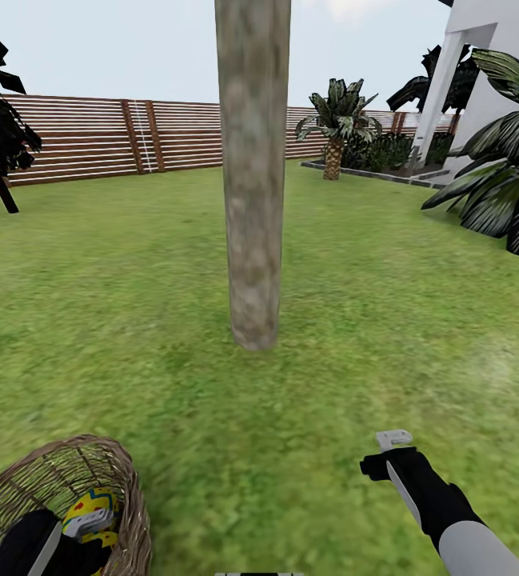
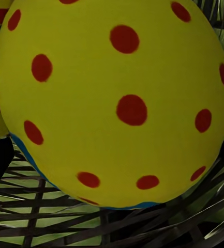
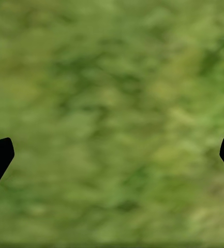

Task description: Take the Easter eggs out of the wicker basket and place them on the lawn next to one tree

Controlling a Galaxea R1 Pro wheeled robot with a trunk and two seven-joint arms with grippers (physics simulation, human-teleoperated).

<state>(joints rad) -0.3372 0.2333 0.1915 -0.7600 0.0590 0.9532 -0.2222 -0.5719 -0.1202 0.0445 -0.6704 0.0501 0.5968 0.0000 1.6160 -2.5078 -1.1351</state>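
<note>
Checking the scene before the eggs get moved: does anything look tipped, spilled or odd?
Nothing stands out. The wicker basket sits on the lawn near the tree, eggs inside it, none spilled. The left gripper reaches into the basket.

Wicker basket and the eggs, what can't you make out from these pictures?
- Egg count: head view, left gripper and wicker basket rim cover them; frame edge cuts the basket.
- Left grip: left wrist view, one egg fills it.
- Tree canopy: cut off above.
</note>
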